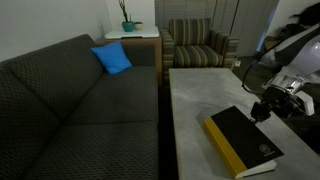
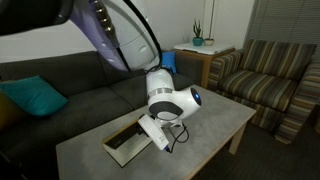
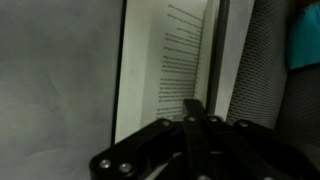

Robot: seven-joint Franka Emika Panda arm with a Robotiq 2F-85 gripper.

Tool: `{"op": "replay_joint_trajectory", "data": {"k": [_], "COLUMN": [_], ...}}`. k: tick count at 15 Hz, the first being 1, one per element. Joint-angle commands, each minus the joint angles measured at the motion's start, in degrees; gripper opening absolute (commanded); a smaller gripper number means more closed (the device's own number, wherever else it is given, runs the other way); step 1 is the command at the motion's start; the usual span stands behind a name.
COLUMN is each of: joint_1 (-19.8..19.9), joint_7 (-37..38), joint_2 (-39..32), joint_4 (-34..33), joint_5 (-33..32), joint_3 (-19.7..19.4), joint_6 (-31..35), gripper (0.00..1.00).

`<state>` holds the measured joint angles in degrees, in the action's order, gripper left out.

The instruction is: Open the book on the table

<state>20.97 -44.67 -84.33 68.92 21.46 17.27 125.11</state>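
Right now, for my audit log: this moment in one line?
fingers shut | at edge of book | on table | printed page in wrist view

White arm sweeping down from the upper corner in an exterior view, rounded wrist bent low, black gripper angled downward, jaws pressed tight together in the wrist view

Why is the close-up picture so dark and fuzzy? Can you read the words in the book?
Wrist view: dim and soft; the shut gripper is a black out-of-focus shape, and the print in the book is too blurry to read. In an exterior view the arm close to the camera looks smeared; in both exterior views the table is brighter, evenly lit.
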Motion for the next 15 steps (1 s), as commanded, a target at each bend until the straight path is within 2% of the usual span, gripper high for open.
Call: {"op": "replay_joint_trajectory", "data": {"k": [1, 5, 10, 15], "joint_1": [0.8, -0.4, -2.3, -5.5], "joint_7": [-4.3, -6.1, -4.0, -2.7], "joint_2": [0.0, 0.0, 0.0, 0.0], "joint_4": [-1.5, -3.7, -7.2, -9.1], "joint_5": [2.3, 2.5, 3.1, 4.5], "joint_3": [1.9, 2.5, 2.2, 1.0], "joint_6": [-3.5, -9.8, -25.2, -33.0], "gripper": [0.00, 0.00, 0.00, 0.00]}}
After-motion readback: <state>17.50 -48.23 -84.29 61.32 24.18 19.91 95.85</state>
